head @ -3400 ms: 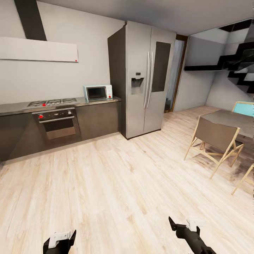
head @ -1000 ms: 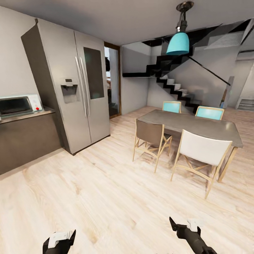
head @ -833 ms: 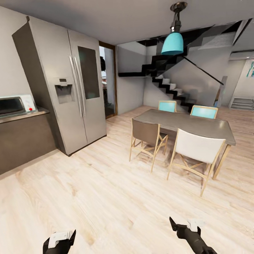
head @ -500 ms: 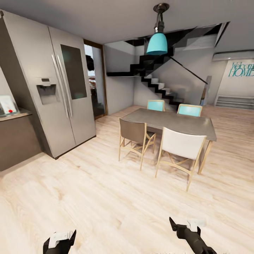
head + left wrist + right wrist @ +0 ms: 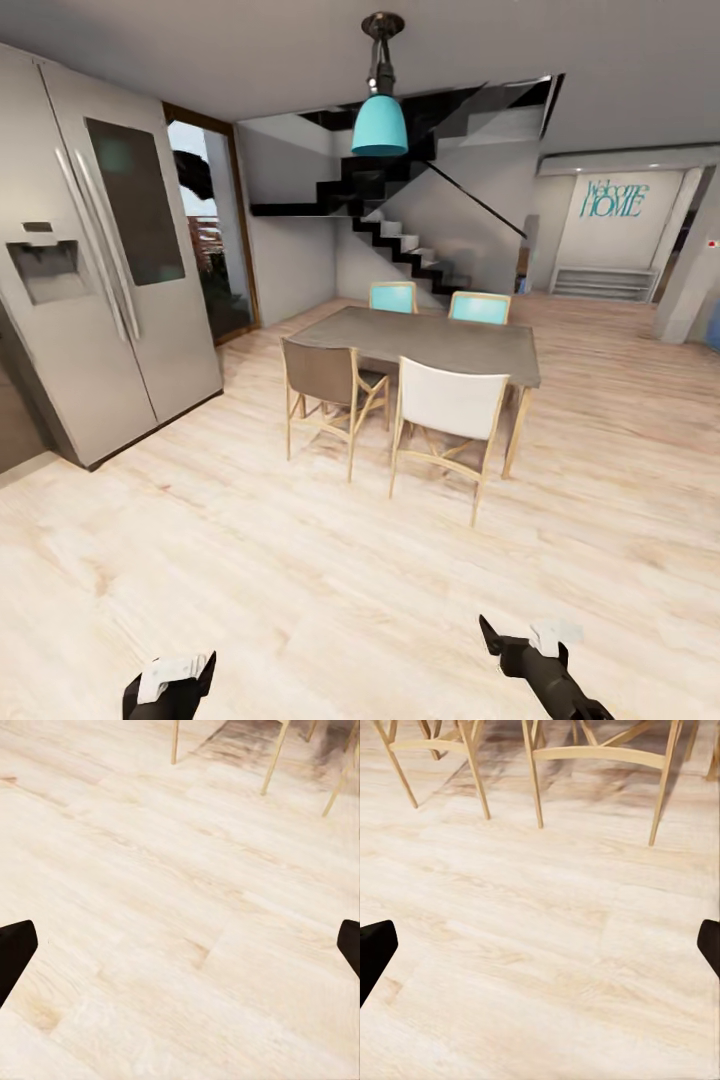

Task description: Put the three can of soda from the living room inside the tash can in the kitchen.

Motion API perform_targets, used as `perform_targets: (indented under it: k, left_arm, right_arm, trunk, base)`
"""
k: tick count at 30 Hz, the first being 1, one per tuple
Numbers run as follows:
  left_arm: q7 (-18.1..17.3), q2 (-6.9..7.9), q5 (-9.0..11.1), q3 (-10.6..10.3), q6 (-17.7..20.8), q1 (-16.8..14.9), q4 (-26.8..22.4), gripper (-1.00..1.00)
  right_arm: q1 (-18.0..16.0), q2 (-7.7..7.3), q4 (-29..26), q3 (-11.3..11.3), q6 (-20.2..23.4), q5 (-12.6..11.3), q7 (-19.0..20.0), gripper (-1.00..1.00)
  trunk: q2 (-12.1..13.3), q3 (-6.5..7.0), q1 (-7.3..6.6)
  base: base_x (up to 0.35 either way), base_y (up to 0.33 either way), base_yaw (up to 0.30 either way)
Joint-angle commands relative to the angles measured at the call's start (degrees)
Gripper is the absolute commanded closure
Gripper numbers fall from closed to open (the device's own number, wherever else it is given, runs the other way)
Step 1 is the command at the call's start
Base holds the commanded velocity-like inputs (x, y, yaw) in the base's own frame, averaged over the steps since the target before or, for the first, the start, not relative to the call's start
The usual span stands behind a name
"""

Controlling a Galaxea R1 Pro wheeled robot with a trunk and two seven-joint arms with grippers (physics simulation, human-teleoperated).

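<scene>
1. Kitchen: its dark cabinet front sits at the far left edge, with a tall steel fridge just to its right.
2. Glass door: right of the fridge, in a wood frame.
3. Dining table: grey top, mid-scene. A brown chair and a white chair stand on its near side, and two turquoise chairs on its far side.
4. Pendant lamp: turquoise shade, hanging above the table.
5. Staircase: dark steps rising behind the table. "Welcome HOME" lettering is on the far right wall.
6. Left gripper: low and near over the light plank floor. Its wrist view shows the jaws spread wide, nothing between them, and chair legs beyond.
7. Right gripper: near right, jaws likewise spread wide and empty, facing the chair legs.
</scene>
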Motion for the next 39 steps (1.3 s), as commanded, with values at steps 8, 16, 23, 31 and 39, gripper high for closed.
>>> perform_targets:
  k: [8,16,23,31,39]
  left_arm:
    - [0.00,0.05,0.05,0.08,0.00,-0.01,0.00,-1.00]
    - [-0.08,-0.01,-0.03,0.09,0.07,-0.07,0.00,-1.00]
    - [-0.09,-0.04,-0.08,0.07,0.02,-0.03,0.00,-1.00]
    - [-0.09,-0.05,-0.09,0.02,0.00,-0.02,0.00,-1.00]
    - [-0.09,-0.05,-0.09,0.00,0.07,-0.02,0.00,-1.00]
  right_arm:
    - [0.00,0.02,0.00,0.03,0.00,0.00,-0.01,-1.00]
    - [0.00,0.04,0.00,0.09,0.00,0.00,-0.04,-1.00]
    - [0.00,0.04,0.00,0.14,0.00,0.00,-0.05,-1.00]
    - [0.00,0.04,0.00,0.18,0.00,0.05,-0.02,-1.00]
    - [0.00,0.04,0.00,0.16,-0.05,0.08,0.00,-1.00]
  trunk:
    - [0.00,0.00,0.00]
    - [0.00,0.00,0.00]
    - [0.00,0.00,0.00]
    - [0.00,0.00,0.00]
    - [0.00,0.00,0.00]
  base:
    - [0.000,-0.102,-0.236]
    - [0.083,0.177,-0.237]
    - [0.157,0.270,-0.238]
    - [0.171,0.204,-0.241]
    - [0.178,0.010,-0.242]
